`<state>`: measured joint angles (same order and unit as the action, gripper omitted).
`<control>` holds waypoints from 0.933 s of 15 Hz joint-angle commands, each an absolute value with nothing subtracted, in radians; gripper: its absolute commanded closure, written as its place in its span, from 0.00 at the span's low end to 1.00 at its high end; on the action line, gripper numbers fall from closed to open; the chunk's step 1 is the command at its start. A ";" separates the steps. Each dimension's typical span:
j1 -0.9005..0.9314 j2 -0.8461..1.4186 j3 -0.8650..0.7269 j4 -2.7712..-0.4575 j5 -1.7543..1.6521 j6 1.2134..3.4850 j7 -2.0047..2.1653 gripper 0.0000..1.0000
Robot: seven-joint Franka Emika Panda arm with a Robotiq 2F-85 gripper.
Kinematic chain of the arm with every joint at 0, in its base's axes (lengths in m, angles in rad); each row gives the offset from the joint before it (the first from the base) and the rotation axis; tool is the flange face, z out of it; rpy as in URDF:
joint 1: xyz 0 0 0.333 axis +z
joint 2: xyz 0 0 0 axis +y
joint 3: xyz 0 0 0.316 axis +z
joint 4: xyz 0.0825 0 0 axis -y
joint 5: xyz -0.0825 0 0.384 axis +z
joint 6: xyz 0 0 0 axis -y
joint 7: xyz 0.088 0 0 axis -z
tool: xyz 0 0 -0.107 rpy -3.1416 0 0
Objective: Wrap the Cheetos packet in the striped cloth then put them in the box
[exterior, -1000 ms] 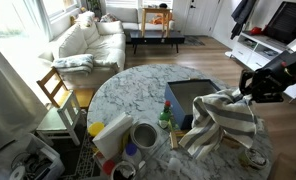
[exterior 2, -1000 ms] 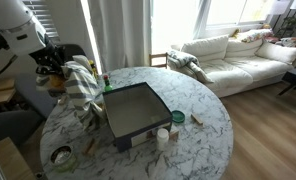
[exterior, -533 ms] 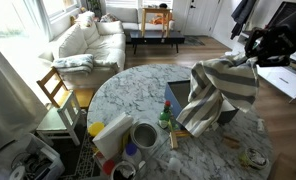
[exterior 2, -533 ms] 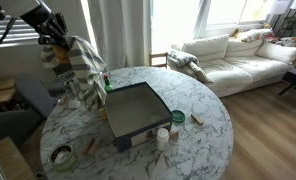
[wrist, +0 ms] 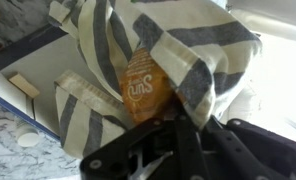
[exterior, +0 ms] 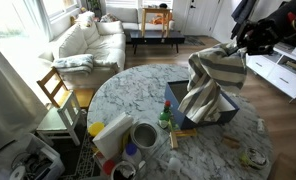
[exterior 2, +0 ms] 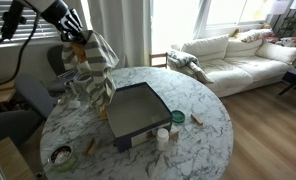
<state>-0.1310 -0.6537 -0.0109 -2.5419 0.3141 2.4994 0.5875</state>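
My gripper [exterior: 240,41] is shut on the striped cloth [exterior: 210,82], which hangs in folds above the blue box [exterior: 193,100] on the round marble table [exterior: 128,90]. In an exterior view the gripper [exterior 2: 81,37] holds the cloth [exterior 2: 96,70] high, beside the box [exterior 2: 136,110]. In the wrist view the gripper [wrist: 158,125] pinches the cloth [wrist: 178,45] together with the orange Cheetos packet [wrist: 146,85], whose lower part shows between the folds. The box's inside [wrist: 38,60] lies below.
A paper towel pack [exterior: 110,135], a tape roll [exterior: 144,135] and small bottles [exterior: 164,118] stand on the table near the box. Small jars [exterior 2: 177,118] sit at its other side. A wooden chair [exterior: 56,90] stands by the table, a sofa [exterior: 88,40] beyond.
My gripper has lifted the cloth bundle off the table and carried it up and over towards the box. The cloth now hangs free.
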 commanded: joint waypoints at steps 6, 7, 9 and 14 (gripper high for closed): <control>-0.185 -0.421 -0.045 -2.574 0.264 2.799 0.370 0.99; -0.191 -0.399 -0.049 -2.588 0.255 2.834 0.354 0.99; -0.185 -0.356 -0.066 -2.620 0.266 2.899 0.326 0.99; -0.136 -0.249 -0.094 -2.695 0.324 3.080 0.306 0.99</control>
